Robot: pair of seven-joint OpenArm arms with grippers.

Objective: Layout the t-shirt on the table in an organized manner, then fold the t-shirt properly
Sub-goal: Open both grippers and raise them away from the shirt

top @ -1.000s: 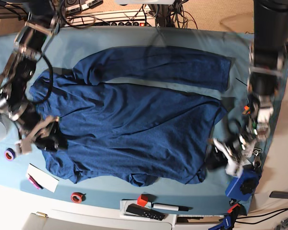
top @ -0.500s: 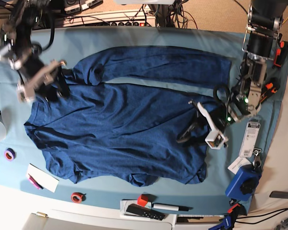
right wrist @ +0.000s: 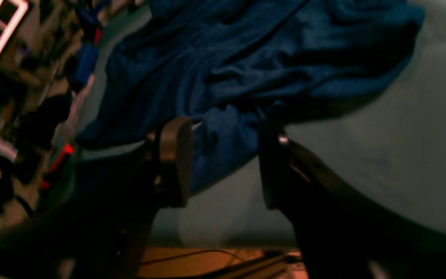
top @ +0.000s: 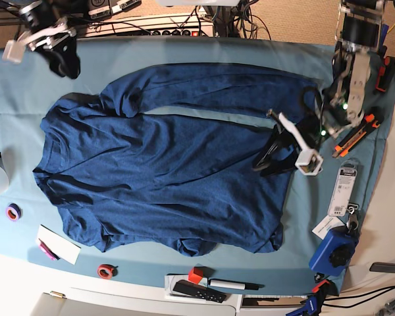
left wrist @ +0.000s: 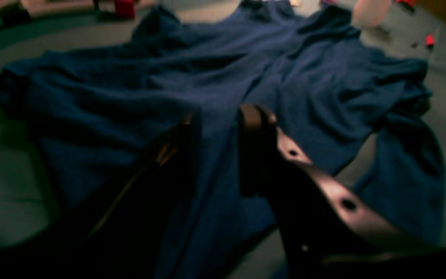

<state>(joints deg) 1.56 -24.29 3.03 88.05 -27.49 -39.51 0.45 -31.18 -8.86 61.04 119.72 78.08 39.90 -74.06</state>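
t-shirt [top: 164,178]: spread flat on the table [top: 204,49], one sleeve laid along the far edge.
left gripper [top: 282,146]: jaws parted, nothing held, over the hem.
right gripper [top: 49,49]: jaws wide, empty, above the table.

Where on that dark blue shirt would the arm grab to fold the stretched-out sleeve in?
Probably the cuff end of the t-shirt, where the sleeve lies flat across the table. Its free edge there faces the left gripper, which hovers open beside it, so coming down from that side seems easiest.
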